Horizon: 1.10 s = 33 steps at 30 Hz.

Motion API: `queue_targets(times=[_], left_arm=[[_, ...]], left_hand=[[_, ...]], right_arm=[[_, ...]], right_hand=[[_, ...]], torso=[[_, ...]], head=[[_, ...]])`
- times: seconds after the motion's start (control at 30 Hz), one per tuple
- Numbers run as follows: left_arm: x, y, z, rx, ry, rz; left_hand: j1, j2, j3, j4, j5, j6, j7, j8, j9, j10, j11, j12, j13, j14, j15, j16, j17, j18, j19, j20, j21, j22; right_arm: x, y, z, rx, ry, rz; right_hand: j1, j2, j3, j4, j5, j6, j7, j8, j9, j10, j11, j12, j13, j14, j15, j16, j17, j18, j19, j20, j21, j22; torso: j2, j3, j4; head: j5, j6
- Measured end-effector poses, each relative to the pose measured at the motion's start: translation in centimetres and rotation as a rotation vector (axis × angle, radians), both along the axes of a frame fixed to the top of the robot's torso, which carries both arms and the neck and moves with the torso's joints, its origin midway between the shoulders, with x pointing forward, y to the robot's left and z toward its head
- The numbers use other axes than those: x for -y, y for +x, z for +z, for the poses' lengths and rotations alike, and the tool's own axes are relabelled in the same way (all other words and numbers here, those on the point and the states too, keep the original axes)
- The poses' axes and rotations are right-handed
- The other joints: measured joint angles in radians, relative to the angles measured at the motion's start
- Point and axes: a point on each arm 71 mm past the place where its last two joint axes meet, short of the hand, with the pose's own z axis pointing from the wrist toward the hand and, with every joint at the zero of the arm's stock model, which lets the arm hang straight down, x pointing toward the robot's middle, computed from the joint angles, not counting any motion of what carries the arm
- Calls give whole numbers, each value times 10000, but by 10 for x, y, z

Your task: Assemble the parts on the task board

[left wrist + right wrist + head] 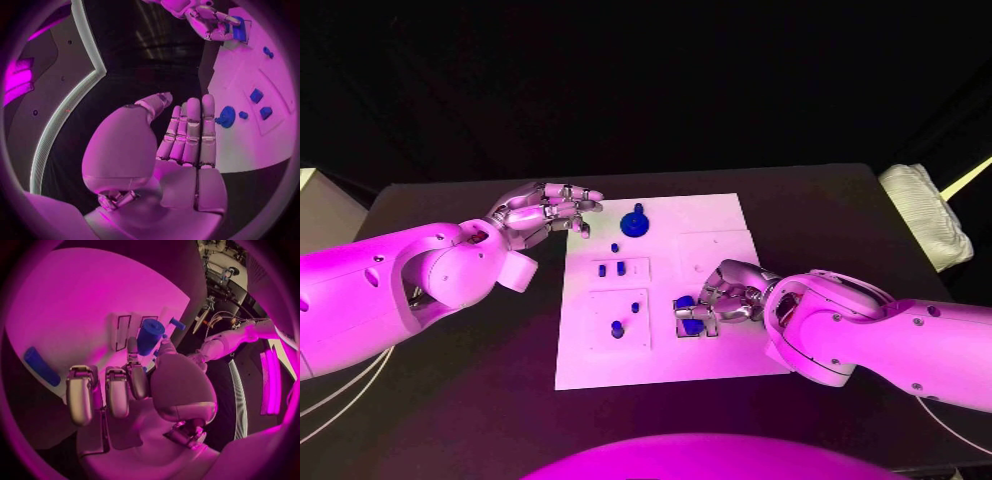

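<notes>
Lying flat in the middle of the black table [473, 400], the white rectangular task board [678, 365] carries several small blue plastic parts. A round blue knob-shaped part [635, 224] stands near its far edge, just beside the fingertips of the left robot hand [540, 213], whose fingers are loosely curled with nothing in them, not touching the knob. Two small blue blocks [610, 269] sit in a raised oblong panel on the board's left side, and two more small blue pieces [623, 322] stand in the panel nearer the robot. The right robot hand [720, 303] is held above the board's right side, pinching a blue cylindrical part [149, 336] between thumb and finger.
</notes>
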Motion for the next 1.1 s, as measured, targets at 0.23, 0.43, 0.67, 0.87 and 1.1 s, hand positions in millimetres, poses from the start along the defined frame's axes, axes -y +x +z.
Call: queue_targets(times=[0.23, 0.43, 0.67, 0.87, 1.1], left_arm=[[0, 0, 0, -4, 5, 5], [-1, 0, 0, -7, 8, 8], [-1, 0, 0, -10, 11, 9], [-1, 0, 0, -10, 16, 19], [-1, 0, 0, -7, 20, 31]], left_hand=[[0, 0, 0, 0, 0, 0, 0, 0, 0, -21, -22, 0, 0, 0, 0, 0, 0, 0, 0, 0, 0, 1], [0, 0, 0, 0, 0, 0, 0, 0, -1, -37, -38, 0, 1, 0, 0, 0, 1, 0, 0, 0, 1, 1], [0, 0, 0, 0, 0, 0, 0, 0, -1, -37, -38, 0, 1, 0, 0, 0, 1, 0, 0, 0, 1, 1], [0, 0, 0, 0, 0, 0, 0, 0, -1, -37, -38, 0, 1, -22, 22, 0, 1, 0, 0, 0, -46, -10], [0, 0, 0, 0, 0, 0, 0, 0, -2, -36, -38, 0, 2, -38, 38, 0, 2, -1, 0, 0, -48, -13]], right_arm=[[0, 0, -1, 75, -86, 54], [1, -1, 0, 170, -133, 75], [7, -4, 2, 298, -107, 15], [22, -9, 9, 597, 100, -175], [52, -8, 28, 1148, 350, -700]], right_hand=[[-803, -729, 212, 12, -649, -117, 42, 0, -4, 0, 0, -185, -1, 0, 0, -8, -1, -1, 0, 0, -97, -1], [-846, -772, 265, -5, -676, -118, 42, 0, -4, -39, 36, -185, -1, -1, 0, -8, -1, 0, 0, 0, -97, -1], [-461, -388, 558, -29, -345, -152, 7, 70, -4, -38, 36, -185, -2, 0, 0, -8, -2, 0, 0, 0, -96, -2], [626, -217, 639, -57, 202, -240, 21, 138, -19, -38, 36, -185, -3, -1, 0, -8, -3, 0, 0, 1, -96, 1], [1277, -108, 639, -57, 431, -628, 159, 9, -133, -4, 70, -185, -3, -1, 1, -8, -4, 1, 0, 1, -96, 6]], torso=[[-2, -1, -4], [-8, -1, -5], [-12, -1, -5], [-15, 0, -13], [-22, 1, -18]], head=[[5, -18], [5, -26], [-6, -27], [-25, -12], [-97, 7]])
